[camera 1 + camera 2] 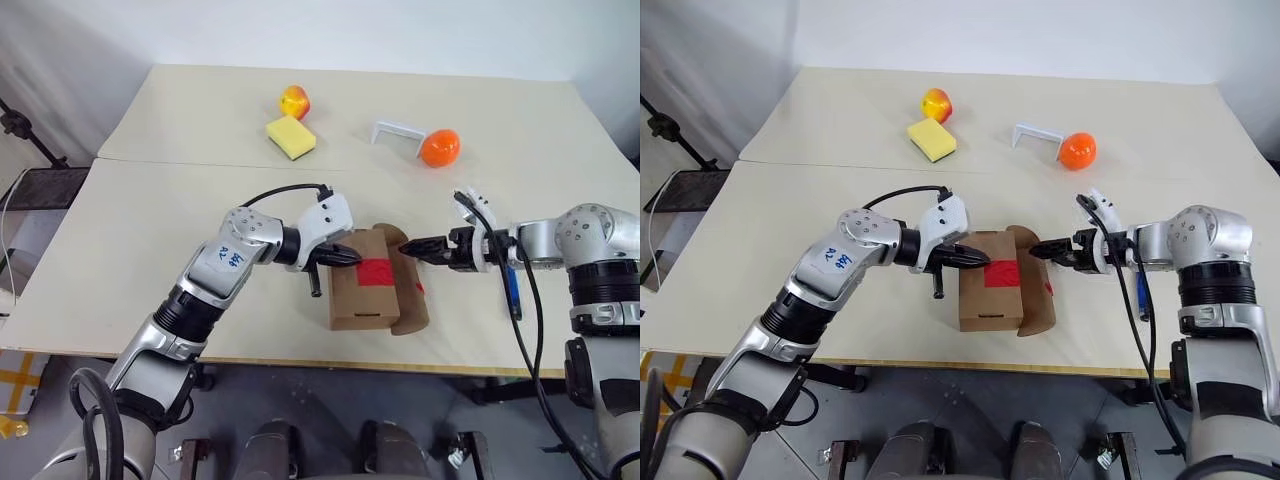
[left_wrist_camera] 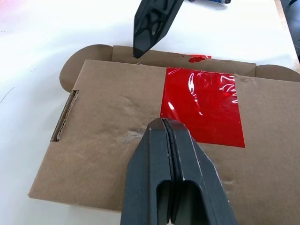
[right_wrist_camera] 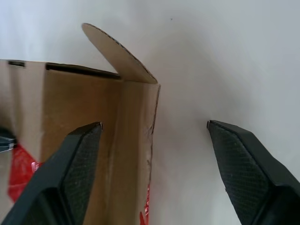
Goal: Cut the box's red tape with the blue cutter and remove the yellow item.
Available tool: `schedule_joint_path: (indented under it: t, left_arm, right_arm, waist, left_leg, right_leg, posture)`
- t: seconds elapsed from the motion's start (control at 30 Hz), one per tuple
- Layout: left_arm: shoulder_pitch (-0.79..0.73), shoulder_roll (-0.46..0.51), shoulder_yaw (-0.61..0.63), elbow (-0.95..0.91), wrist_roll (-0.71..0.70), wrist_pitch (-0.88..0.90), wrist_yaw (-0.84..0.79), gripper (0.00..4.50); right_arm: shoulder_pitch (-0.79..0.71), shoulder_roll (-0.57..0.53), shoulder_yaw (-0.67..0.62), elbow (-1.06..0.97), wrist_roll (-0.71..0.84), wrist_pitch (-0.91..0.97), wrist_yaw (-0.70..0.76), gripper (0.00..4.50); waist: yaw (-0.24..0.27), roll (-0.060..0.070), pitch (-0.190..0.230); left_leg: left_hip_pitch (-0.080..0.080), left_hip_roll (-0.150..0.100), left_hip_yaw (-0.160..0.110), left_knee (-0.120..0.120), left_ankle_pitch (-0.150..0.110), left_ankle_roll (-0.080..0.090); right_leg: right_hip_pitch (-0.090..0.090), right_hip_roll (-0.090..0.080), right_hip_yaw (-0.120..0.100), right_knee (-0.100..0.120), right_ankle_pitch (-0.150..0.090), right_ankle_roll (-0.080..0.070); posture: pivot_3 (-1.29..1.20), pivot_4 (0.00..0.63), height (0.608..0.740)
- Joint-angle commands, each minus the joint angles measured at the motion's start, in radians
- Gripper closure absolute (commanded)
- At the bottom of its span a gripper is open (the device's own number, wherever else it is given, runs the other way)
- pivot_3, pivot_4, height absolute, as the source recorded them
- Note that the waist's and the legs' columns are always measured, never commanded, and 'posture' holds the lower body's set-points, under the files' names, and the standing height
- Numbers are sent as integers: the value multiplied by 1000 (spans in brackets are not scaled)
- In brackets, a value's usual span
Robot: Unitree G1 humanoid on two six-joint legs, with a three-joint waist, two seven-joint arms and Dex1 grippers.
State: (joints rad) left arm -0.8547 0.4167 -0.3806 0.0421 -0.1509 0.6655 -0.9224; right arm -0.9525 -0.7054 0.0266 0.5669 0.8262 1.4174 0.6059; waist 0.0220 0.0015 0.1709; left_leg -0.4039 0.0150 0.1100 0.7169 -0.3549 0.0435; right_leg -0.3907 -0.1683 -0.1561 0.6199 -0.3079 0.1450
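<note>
end effectors [image 1: 352, 257] [image 1: 412, 246] flanking taped box [image 1: 365, 292]

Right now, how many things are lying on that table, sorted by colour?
Brown: 1, the box
Blue: 1, the blue cutter
Yellow: 2, a sponge and a yellow-red apple
Orange: 1, a round fruit
White: 1, a small bracket
Total: 6
</note>
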Motion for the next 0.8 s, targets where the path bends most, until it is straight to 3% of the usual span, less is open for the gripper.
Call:
schedule_joint_path:
  t: [0.03,0.13,0.23,0.53,0.8]
  left_arm:
    - [9,7,-32,5,33,24,-1,4500]
    - [11,10,-32,0,32,27,-2,4500]
    - [12,13,-34,-6,32,34,-3,4500]
    - [15,24,-30,-19,32,44,-3,4500]
    - [23,26,-30,-26,32,48,-4,4500]
  right_arm:
    - [-28,30,44,34,-38,3,125,719]
    - [-36,49,87,54,-93,-18,193,719]
    - [-62,98,116,130,-159,-59,237,1339]
    - [-105,126,91,186,-276,-66,264,4472]
    - [-125,132,1,84,-277,63,182,4472]
  waist:
    - [-1,0,0]
    - [-1,0,0]
    - [-7,0,0]
    - [-18,0,0]
    - [-19,0,0]
  left_leg:
    - [0,0,0,0,0,0]
    - [0,0,0,0,0,0]
    - [1,0,0,0,0,0]
    - [1,0,-1,-1,0,0]
    - [1,0,-3,0,0,-1]
  right_leg:
    - [0,0,0,0,0,0]
    - [0,0,0,0,0,0]
    - [0,0,0,1,0,0]
    - [0,0,0,1,0,0]
    - [1,0,0,2,0,0]
  posture:
    - [0,150,740]
    - [0,150,740]
    - [0,150,740]
    - [0,150,740]
    - [0,150,740]
